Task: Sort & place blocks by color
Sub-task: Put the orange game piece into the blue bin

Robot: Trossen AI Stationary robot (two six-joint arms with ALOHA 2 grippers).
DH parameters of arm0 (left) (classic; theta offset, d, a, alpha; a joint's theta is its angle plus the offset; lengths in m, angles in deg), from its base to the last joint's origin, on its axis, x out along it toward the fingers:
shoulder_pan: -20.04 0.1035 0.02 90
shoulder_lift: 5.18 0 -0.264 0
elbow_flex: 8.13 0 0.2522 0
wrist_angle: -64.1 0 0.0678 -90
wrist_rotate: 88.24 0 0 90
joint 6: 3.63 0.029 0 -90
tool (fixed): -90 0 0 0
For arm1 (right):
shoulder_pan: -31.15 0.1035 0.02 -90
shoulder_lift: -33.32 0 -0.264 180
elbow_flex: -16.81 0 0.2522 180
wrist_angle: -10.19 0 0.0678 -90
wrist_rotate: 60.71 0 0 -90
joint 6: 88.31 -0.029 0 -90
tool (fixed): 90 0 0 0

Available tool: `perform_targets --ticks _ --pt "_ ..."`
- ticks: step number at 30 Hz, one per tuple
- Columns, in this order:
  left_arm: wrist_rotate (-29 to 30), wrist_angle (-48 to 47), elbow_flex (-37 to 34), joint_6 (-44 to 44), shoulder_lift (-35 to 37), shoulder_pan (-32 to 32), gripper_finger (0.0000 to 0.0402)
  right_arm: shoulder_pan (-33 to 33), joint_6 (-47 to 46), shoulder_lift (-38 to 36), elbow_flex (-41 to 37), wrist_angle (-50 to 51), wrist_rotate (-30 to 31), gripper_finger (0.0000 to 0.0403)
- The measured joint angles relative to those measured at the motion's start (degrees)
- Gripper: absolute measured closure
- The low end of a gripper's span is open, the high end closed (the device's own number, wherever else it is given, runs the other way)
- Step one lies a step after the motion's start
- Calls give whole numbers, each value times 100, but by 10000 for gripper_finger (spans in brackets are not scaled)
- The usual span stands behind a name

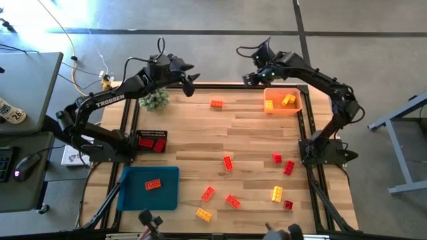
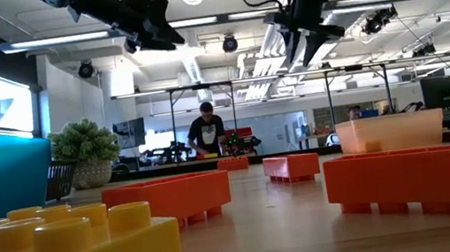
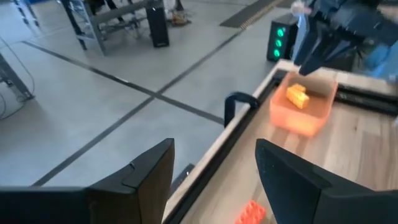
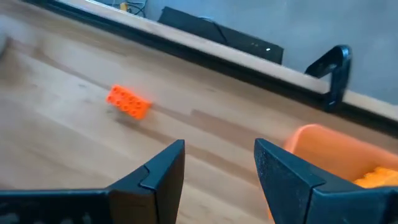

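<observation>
The orange-red block (image 1: 217, 103) lies alone on the bench (image 1: 253, 140), near the far edge. It sits between the two arms, and both are held up in the air.

The left gripper (image 1: 189, 80) hangs over the far edge, just left of the block. Its jaws are spread apart and hold nothing. In the left wrist view the block (image 3: 250, 213) shows low down, just past the gap between the jaws, so the gripper has to go down and a little forward to reach it.

The right gripper (image 1: 250, 78) hangs near the orange bin (image 1: 283, 107), which holds yellow blocks (image 1: 288, 100). Its jaws are also spread and empty. In the right wrist view the block (image 4: 128, 102) lies off to one side of the jaws, not in line with them.

The left arm looks a little nearer. The block's long side runs almost along the far edge of the bench, so the jaws should close across its short side.

More blocks (image 1: 229, 162), red and yellow, lie scattered at the near part of the bench, well apart from both grippers. One red block (image 1: 153, 184) lies on the blue tray (image 1: 170, 193).
</observation>
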Motion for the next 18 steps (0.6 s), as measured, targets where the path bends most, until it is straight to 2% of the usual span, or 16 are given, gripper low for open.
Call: perform_targets --ticks 6,11,18 --pt "-37 -357 0 161 0 0 188 559 -704 1 0 -19 44 222" --pt "-64 -733 0 161 0 0 188 1051 -1246 1 0 -14 392 222" --pt "-442 -1390 0 6 0 -23 188 1583 -1560 5 0 -32 484 222"
